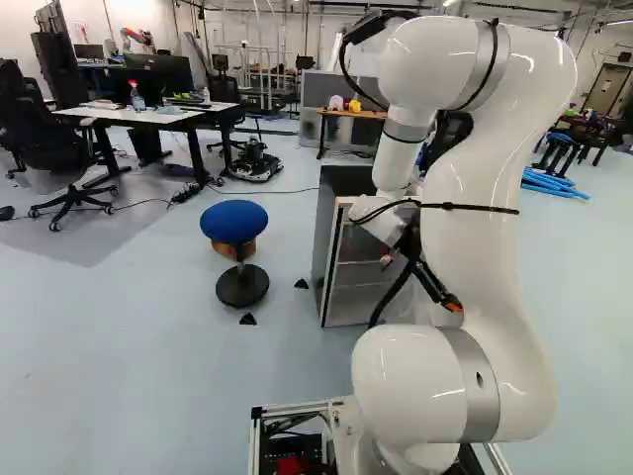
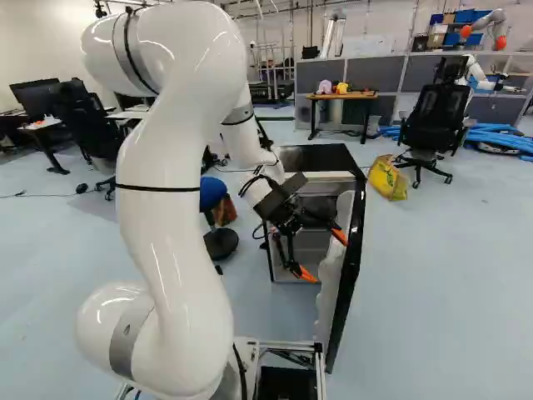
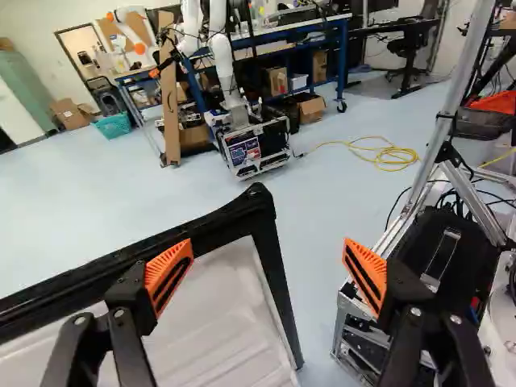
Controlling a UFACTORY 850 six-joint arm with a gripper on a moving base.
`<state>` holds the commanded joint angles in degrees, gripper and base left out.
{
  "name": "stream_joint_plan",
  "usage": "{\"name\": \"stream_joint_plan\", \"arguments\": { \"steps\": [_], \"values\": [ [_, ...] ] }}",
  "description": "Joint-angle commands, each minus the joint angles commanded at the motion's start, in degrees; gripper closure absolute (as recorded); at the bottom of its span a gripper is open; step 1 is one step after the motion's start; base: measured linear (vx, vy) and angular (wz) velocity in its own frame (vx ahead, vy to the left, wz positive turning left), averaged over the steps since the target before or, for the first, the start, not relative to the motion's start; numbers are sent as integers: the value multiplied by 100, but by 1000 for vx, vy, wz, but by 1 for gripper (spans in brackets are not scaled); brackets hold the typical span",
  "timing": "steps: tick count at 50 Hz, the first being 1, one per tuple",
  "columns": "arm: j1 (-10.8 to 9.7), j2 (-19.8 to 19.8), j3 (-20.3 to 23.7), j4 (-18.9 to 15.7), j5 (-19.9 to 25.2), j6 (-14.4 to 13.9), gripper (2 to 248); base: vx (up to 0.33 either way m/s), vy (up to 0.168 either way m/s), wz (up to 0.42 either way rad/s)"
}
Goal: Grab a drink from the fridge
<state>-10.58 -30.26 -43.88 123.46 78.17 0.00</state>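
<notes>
Orange-padded end effector (image 3: 268, 270) released, aimed past the fridge door (image 2: 353, 242). Fridge (image 2: 316, 157) interior lies behind its pointing direction; likely needs turning back inward. Drink not made out, whereabouts unclear.

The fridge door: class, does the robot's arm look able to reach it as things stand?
Probably yes: the fridge door stands open, and the gripper hangs close by it, jaws apart, with nothing visible in between.
</notes>
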Motion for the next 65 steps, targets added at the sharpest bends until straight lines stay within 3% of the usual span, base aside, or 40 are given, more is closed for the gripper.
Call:
{"name": "stream_joint_plan", "arguments": {
  "steps": [40, 65],
  "values": [
    [-1396, -408, -1216, 0, -23, 0, 3, 0, 0, 0],
    [-2020, -720, -1955, -282, -616, 0, 3, 0, 0, 0]
  ]
}}
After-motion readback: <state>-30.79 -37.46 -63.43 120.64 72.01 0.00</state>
